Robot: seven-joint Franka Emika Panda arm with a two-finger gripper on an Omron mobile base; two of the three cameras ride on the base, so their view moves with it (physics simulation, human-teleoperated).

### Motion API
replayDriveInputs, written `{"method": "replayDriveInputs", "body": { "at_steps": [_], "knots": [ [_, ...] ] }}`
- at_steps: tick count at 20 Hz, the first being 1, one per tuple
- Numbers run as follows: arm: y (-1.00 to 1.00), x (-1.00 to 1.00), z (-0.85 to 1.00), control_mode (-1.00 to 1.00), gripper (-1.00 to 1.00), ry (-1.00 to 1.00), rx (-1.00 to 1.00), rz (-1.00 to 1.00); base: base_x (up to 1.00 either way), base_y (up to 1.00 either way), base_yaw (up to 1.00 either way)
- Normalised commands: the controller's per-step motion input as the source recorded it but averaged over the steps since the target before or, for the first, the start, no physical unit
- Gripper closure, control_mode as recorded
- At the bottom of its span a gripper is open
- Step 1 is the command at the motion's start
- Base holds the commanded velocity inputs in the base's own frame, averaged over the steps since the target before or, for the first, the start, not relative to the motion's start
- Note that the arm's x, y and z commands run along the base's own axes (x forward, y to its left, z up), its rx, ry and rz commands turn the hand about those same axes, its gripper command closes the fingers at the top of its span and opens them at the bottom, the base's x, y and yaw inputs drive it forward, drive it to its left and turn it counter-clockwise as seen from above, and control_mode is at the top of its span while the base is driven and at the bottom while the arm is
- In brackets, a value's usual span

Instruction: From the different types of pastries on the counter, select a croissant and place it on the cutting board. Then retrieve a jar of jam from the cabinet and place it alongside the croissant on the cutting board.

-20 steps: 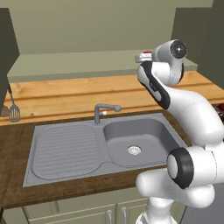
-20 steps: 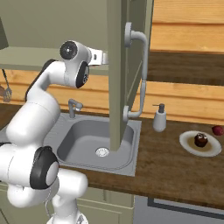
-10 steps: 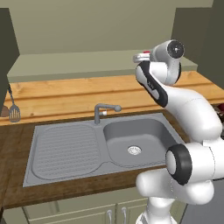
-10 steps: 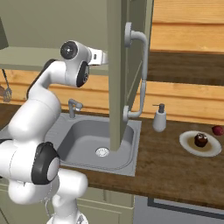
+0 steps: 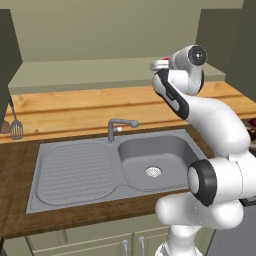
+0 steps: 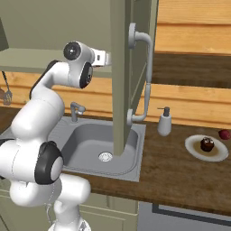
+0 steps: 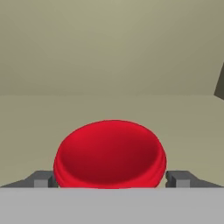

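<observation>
One red jam jar lid (image 7: 109, 153) sits between two claw fingertips (image 7: 41, 178).

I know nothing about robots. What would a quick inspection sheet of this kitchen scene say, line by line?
Surface: wooden counter with a grey sink and tap.
Job's things: red jar lid sits between the pincer's fingertips; no croissant or cutting board seen.
Clutter: soap dispenser, plate with a dark pastry, spatula hanging by the wall.
Grippers: pincer raised inside the cabinet, jaws wide, either side of the lid; whether it grips is unclear.
Cables: nothing seen.
Surroundings: open cabinet door with a curved handle, lower cupboards.
</observation>
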Motion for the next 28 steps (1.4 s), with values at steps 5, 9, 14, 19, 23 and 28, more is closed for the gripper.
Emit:
{"method": "replayDriveInputs", "body": {
  "at_steps": [5, 9, 14, 19, 23, 28],
  "knots": [
    [0.08, 0.04, -0.14, -1.0, 1.0, 0.0, 0.0, 0.0, 0.0, 0.0, 0.0],
    [0.0, -0.04, 0.0, -1.0, 1.0, 0.0, 0.0, 0.0, 0.0, 0.0, 0.0],
    [0.0, -0.34, 0.16, -1.0, 1.0, 0.0, 0.0, 0.0, 0.0, 0.0, 0.0],
    [0.0, -0.53, 0.25, -1.0, 1.0, -0.04, 0.0, -0.04, 0.0, 0.0, 0.0],
    [0.0, -0.58, 0.25, -1.0, 1.0, -0.09, 0.0, -0.06, 0.0, 0.0, 0.0],
    [0.0, -0.75, 0.09, -1.0, 1.0, -0.09, 0.0, -0.04, 0.0, 0.0, 0.0]
  ]
}}
